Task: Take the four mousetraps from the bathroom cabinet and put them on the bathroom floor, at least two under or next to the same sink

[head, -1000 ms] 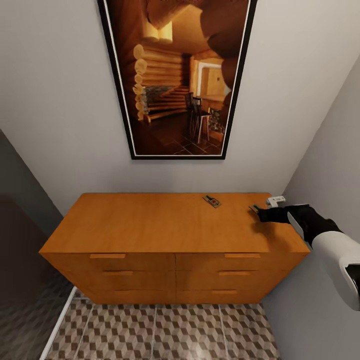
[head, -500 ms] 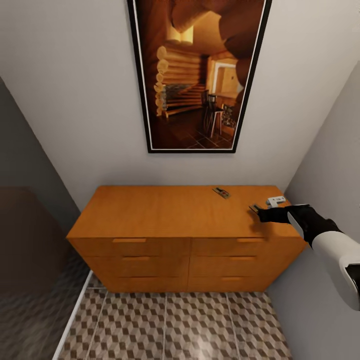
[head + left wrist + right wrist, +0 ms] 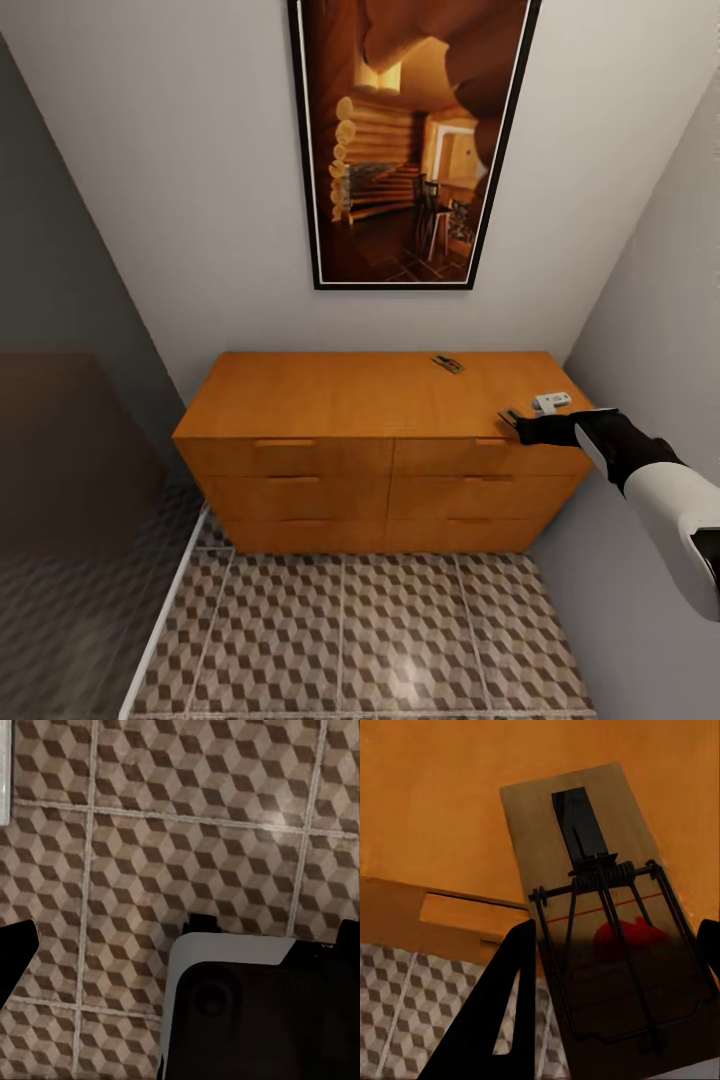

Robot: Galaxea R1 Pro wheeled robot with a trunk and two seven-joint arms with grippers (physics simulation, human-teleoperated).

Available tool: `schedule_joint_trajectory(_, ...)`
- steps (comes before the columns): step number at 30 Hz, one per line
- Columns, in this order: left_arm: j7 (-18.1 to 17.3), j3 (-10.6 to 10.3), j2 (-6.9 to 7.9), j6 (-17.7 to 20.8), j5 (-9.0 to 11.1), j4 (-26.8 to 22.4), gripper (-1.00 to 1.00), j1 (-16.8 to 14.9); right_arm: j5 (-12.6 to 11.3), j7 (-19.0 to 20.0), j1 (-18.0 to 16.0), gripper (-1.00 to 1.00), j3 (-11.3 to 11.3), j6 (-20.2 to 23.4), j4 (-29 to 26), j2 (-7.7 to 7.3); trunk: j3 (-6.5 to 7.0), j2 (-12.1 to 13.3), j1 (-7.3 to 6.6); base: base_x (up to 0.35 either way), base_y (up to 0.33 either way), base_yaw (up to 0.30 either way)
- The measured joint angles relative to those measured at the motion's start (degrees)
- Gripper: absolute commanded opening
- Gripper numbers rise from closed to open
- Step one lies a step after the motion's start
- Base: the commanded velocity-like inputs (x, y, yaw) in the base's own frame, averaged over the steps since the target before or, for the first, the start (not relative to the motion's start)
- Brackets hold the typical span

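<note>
The orange-brown cabinet stands against the far wall, all of its drawers closed. One mousetrap lies on its top near the back right. My right gripper is shut on a second mousetrap, a tan board with a black wire spring and a red spot, held just above the cabinet's front right edge. My right gripper has a black finger on each side of the board. The cube-patterned bathroom floor spreads in front of the cabinet. My left gripper hangs open over the floor tiles.
A tall framed picture hangs above the cabinet. A grey wall runs close along the right side, beside my right arm. At the left are a dark panel and a white floor strip.
The camera has pulled back and turned, so the cabinet looks smaller and farther right. My right gripper, still holding the mousetrap, has gone from over the cabinet top to its front right edge.
</note>
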Motion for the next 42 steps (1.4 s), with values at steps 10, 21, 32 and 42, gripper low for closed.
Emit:
schedule_joint_trajectory(10,0.0,0.0,0.01,0.0,-0.1,0.0,1.00,0.0,0.0,-0.5,0.0,-1.00,0.0,0.0,0.1,0.03,0.00,0.0,0.00,-0.305,0.104,0.000)
schedule_joint_trajectory(21,0.0,0.0,-0.03,0.0,-0.1,0.0,1.00,0.0,0.0,-1.1,0.0,-1.00,0.0,0.0,0.4,-0.04,0.00,0.0,0.00,-0.305,0.104,0.000)
schedule_joint_trajectory(32,0.0,0.0,0.00,0.0,-0.1,0.0,1.00,0.0,-0.2,-1.1,0.0,-1.00,-0.1,-1.7,4.8,1.29,-0.01,0.0,-0.03,-0.099,0.021,0.000)
schedule_joint_trajectory(42,0.0,0.1,0.01,0.0,-0.1,0.0,1.00,0.0,0.3,-2.5,6.5,-1.00,0.4,-18.4,17.8,7.71,-0.02,0.0,-0.03,-0.001,0.000,0.000)
